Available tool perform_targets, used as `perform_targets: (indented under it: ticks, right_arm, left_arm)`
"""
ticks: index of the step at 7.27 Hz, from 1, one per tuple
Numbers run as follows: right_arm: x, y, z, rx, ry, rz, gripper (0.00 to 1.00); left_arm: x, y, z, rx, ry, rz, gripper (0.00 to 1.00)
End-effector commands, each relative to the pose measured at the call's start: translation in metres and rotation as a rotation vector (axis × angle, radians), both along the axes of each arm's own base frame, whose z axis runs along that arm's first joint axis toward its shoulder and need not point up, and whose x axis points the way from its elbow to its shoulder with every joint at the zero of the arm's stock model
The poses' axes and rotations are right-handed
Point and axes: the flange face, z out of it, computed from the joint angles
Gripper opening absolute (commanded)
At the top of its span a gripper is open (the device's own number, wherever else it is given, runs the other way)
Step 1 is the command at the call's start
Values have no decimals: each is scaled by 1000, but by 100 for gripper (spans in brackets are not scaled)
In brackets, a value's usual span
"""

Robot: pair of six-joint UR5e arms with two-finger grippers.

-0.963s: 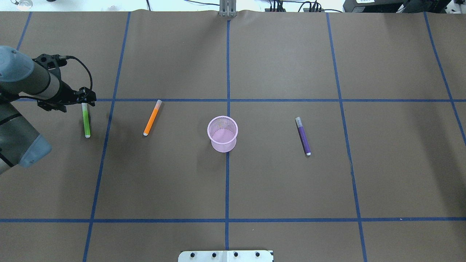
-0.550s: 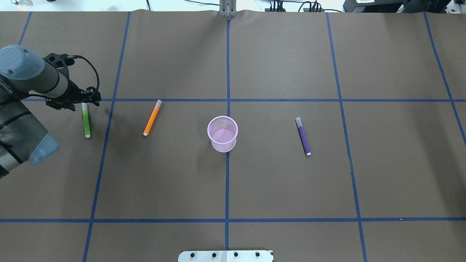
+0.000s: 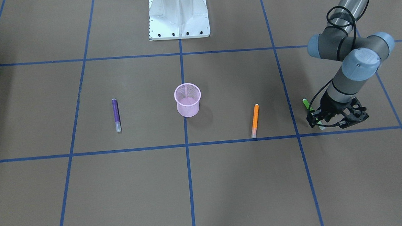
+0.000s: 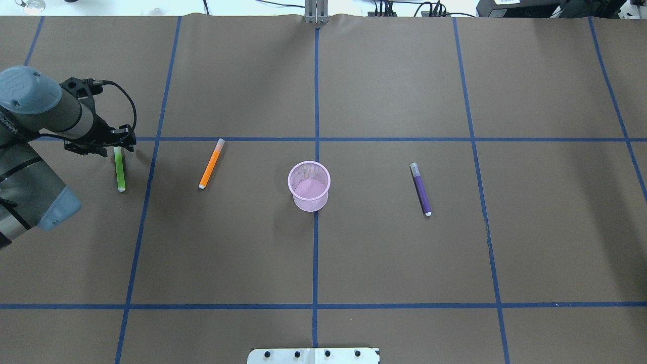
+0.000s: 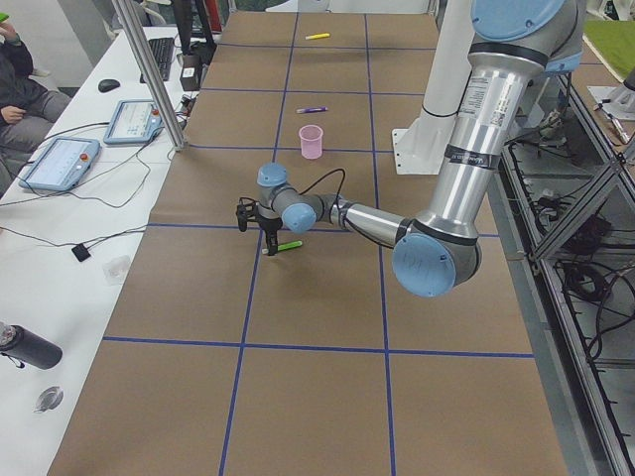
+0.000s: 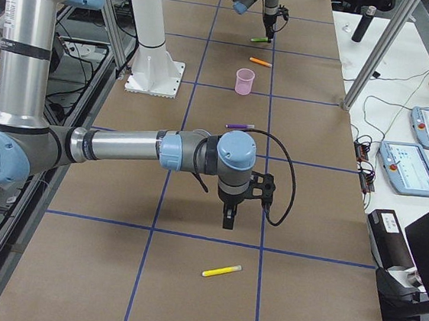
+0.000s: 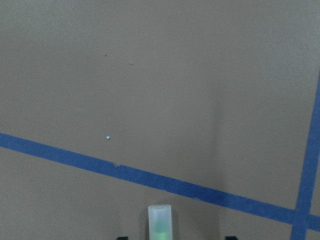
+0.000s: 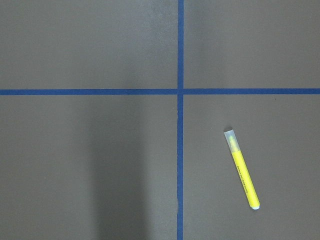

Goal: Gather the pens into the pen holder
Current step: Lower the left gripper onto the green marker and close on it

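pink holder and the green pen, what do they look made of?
The pen holder looks like fine wire mesh with a matte pink coating; a fine grid shows in its wall. The green pen is probably plastic: a smooth, bright barrel with a pale translucent cap end.

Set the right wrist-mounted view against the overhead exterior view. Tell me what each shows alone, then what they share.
Only the right wrist-mounted view shows a yellow pen, lying flat near a crossing of tape lines.

Only the overhead exterior view shows the pink pen holder standing upright, the green pen, orange pen and purple pen lying flat, and the left gripper at the green pen's far end.

Both show the brown table cover and its blue tape lines.
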Motion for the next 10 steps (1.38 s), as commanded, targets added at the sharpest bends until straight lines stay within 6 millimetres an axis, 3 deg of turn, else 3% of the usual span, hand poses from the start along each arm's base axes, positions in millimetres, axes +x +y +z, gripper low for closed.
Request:
perform_targets:
  ticks: [1, 10]
  right_arm:
    - [0, 0, 1, -1, 2, -1, 100]
    - [0, 0, 0, 1, -1, -1, 100]
  left_arm:
    - [0, 1, 1, -1, -1, 1, 57]
    - [-1, 2, 5, -5, -7, 3, 35]
